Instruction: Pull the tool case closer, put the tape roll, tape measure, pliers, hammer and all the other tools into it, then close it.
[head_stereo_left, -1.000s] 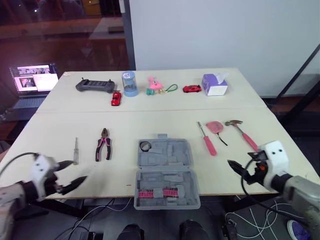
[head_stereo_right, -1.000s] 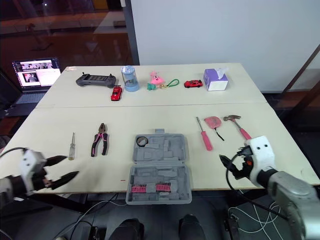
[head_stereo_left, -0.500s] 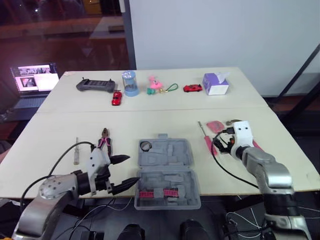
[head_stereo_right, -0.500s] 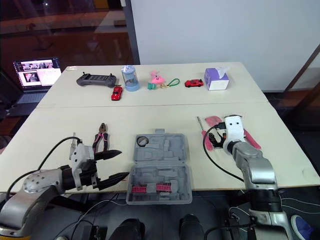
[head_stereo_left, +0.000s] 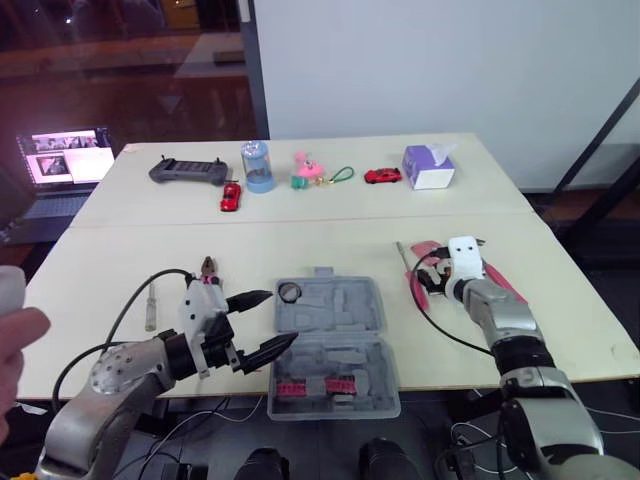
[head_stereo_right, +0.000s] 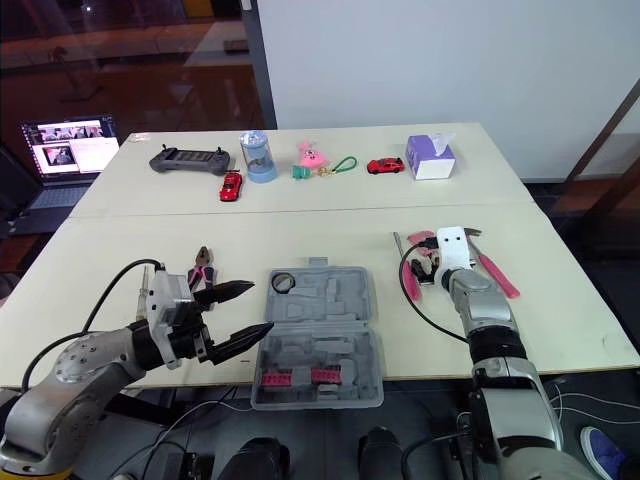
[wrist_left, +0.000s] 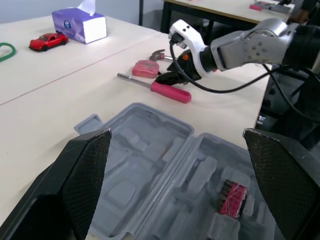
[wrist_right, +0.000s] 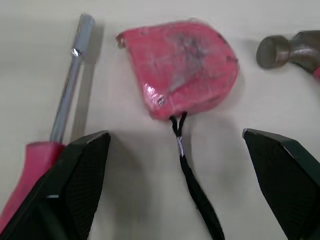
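The grey tool case (head_stereo_left: 330, 335) lies open near the table's front edge, with a tape roll (head_stereo_left: 290, 292) in its far left corner and pink bits in its near half. My left gripper (head_stereo_left: 275, 320) is open at the case's left edge, and its black fingers (wrist_left: 75, 185) frame the case's trays. The pliers (head_stereo_left: 207, 268) and a small screwdriver (head_stereo_left: 152, 303) lie to the left. My right gripper (head_stereo_left: 426, 276) hovers open over the pink tape measure (wrist_right: 187, 67) and its black strap. It sits between the pink screwdriver (wrist_right: 55, 150) and the hammer (head_stereo_left: 500, 282).
On the far table stand a game controller (head_stereo_left: 190, 171), two red toy cars (head_stereo_left: 231, 195), a blue cup (head_stereo_left: 259, 166), a pink toy (head_stereo_left: 306, 168) and a tissue box (head_stereo_left: 428, 167). A laptop (head_stereo_left: 60, 160) is at the far left. A person's hand (head_stereo_left: 15, 335) shows at the left edge.
My left gripper swung right to the case's left edge. My right gripper came down from the front right corner to hover over the tape measure. A person's hand came into view at the left.
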